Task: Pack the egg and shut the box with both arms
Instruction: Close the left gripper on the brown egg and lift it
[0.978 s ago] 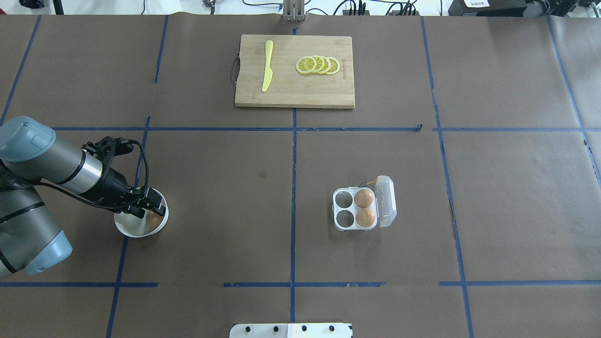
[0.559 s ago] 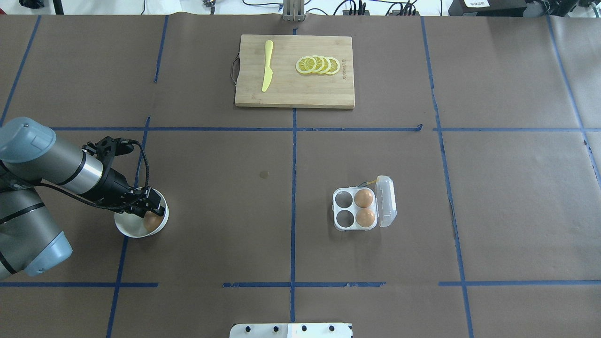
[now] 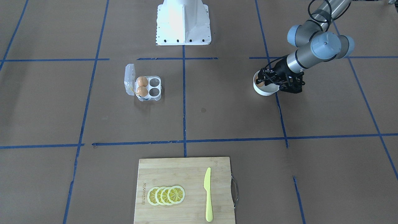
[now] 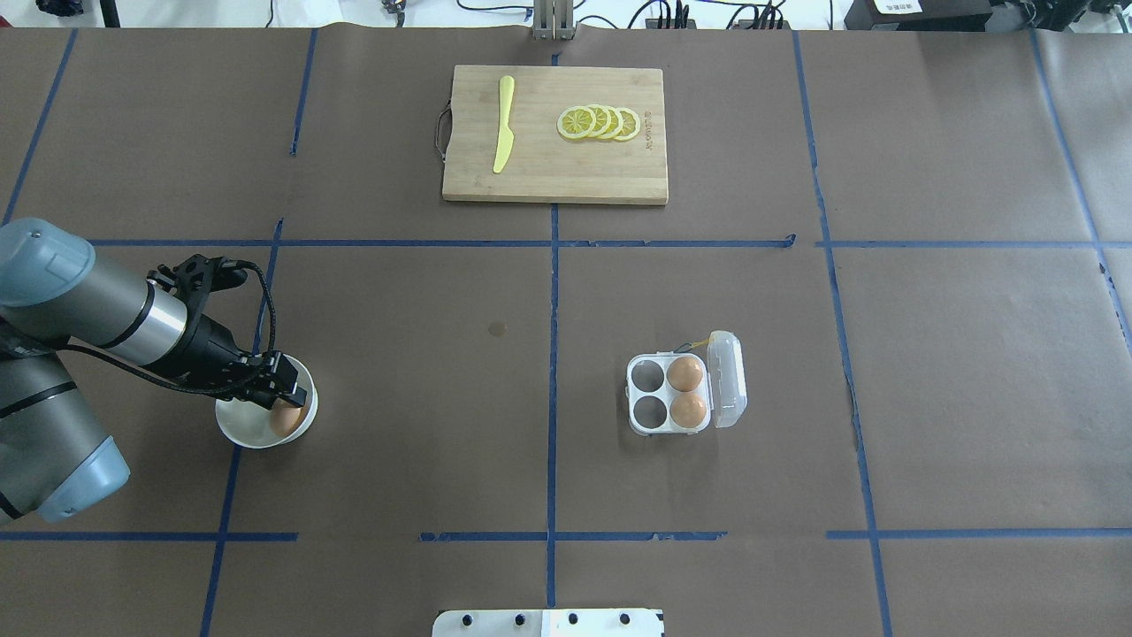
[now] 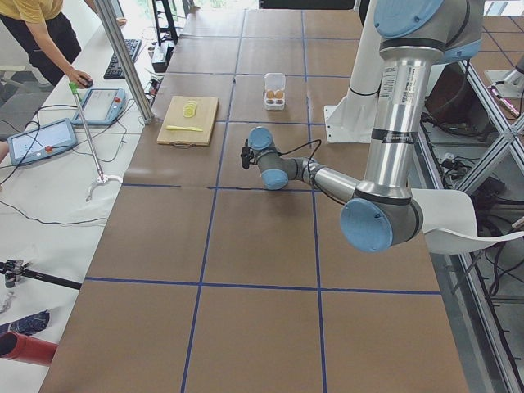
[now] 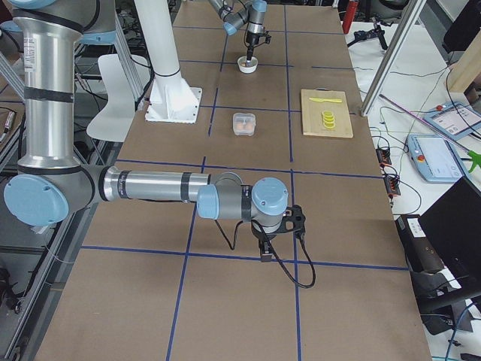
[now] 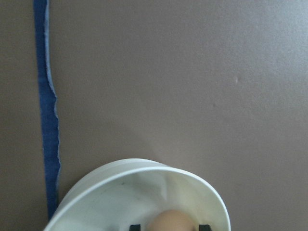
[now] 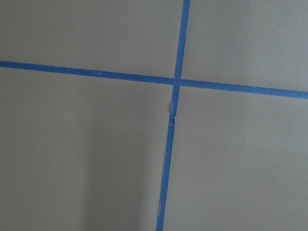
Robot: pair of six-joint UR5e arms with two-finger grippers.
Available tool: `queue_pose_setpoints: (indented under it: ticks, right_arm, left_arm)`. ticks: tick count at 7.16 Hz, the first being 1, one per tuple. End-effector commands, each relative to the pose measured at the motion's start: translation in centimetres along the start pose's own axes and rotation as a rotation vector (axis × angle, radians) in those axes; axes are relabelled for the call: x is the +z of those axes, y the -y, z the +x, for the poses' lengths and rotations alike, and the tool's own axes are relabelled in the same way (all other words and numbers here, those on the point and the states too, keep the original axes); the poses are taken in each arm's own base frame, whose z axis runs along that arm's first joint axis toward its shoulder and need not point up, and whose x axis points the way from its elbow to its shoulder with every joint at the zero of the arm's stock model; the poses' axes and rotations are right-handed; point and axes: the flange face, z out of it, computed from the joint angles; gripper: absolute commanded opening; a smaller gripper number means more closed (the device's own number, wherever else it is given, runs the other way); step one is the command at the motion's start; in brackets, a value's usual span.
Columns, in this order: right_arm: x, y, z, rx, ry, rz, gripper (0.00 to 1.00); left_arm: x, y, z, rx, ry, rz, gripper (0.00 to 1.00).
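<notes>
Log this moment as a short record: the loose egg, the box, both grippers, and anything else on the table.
egg: in the white bowl, between the fingertips of the left gripper; contact cannot be told
box: lid open; two eggs in the cells next to the lid; two empty cells
right gripper: near a tape cross, away from the box; open or shut cannot be told
other: cutting board with lemon slices and yellow knife

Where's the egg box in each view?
Exterior front-facing: box left of centre.
Overhead exterior: box right of centre.
Exterior left: box top centre, far.
Exterior right: box centre.
Left wrist: absent.
Right wrist: absent.
Shared landmark: cutting board, all four exterior views.
</notes>
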Motion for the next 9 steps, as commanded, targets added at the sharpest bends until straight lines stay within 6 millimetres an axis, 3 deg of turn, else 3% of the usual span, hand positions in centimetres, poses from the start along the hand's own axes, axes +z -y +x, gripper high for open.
queue_pose_setpoints:
  ticks: [1,3,5,7,8,9]
  right_arm:
    - [0.0,0.0,-0.1,-0.001,0.001,0.001,1.0]
    - [0.0,0.0,-0.1,-0.001,0.001,0.001,1.0]
    - [0.0,0.0,-0.1,-0.001,0.001,0.001,1.0]
    - [0.0,0.0,-0.1,-0.001,0.001,0.001,1.0]
    - [-0.1,0.0,-0.1,-0.002,0.001,0.002,1.0]
    - [-0.1,0.0,-0.1,-0.002,0.001,0.002,1.0]
  left_arm:
    - [-0.6,-0.4,-0.4,-0.002,0.0,0.005,0.0]
    - [-1.1,-0.5,0.3,0.009,-0.012,0.009,0.0]
    - [-4.4,0.3,1.4,0.022,-0.043,0.064,0.0]
    - [-5.3,0.5,2.1,0.03,-0.056,0.077,0.0]
    - [-5.3,0.7,3.0,0.04,-0.065,0.08,0.0]
    - [-5.0,1.9,5.8,0.044,-0.079,0.084,0.0]
